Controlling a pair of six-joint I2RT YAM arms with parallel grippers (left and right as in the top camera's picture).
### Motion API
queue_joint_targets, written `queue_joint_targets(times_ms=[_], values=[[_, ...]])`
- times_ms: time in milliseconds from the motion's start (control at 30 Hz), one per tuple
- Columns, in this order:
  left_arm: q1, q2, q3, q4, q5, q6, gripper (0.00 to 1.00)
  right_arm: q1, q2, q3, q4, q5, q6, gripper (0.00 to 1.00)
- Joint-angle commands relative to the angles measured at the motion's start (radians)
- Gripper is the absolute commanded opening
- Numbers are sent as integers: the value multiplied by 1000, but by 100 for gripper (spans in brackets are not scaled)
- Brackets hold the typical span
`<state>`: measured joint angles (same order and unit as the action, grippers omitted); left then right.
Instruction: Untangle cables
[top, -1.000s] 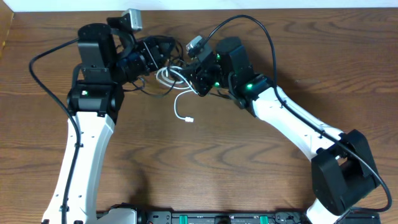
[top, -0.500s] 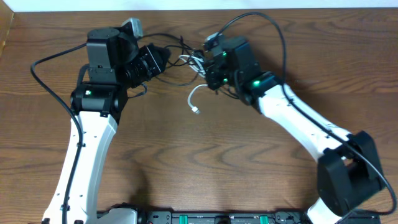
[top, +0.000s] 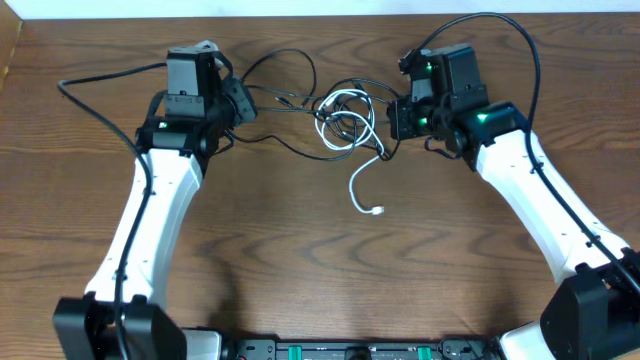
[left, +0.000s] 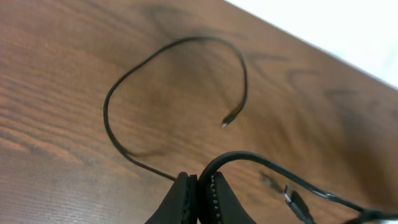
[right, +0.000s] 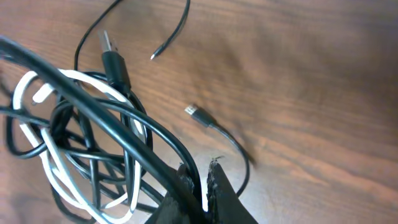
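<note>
Both the left gripper (left: 199, 180) and the right gripper (right: 199, 169) clench the cables (top: 345, 120) from opposite sides, which we judge spreads the tangle.

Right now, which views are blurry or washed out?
Overhead: sharp, evenly lit, white cable crisp. Left wrist: black cable smeared in spots, top-right corner blown out white. Right wrist: strands nearest the right hand soft, table grain beyond slightly blurred.
</note>
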<state>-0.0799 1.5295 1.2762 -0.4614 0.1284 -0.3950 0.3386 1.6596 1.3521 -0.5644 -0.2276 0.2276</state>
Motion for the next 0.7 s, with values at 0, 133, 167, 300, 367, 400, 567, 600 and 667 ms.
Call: queue_joint_targets(times_ms=[0,133,167,300,367,400,567,600,667], values=[[92,29,34,-6,-179,59,7,-99,-21,3,-58,156,12,1],[138,61,34,-13,-193,68,7,-131,-22,3,-109,254,51,1],[153,68,34,-13,-193,70,7,-136,-22,3,-127,286,64,1],[208,89,34,-13,-193,79,7,-137,-22,3,-200,416,103,1],[225,94,34,-14,-192,88,7,-137,-21,3,-224,462,116,1],[228,96,34,-17,-190,88,7,-137,-21,3,-226,459,116,1],[217,97,34,-23,-20,134,7,-129,-21,2,-203,299,42,1],[211,97,34,-22,26,142,7,-126,-21,2,-192,257,24,1],[195,98,34,-20,105,142,7,-122,-21,2,-162,144,-19,1]])
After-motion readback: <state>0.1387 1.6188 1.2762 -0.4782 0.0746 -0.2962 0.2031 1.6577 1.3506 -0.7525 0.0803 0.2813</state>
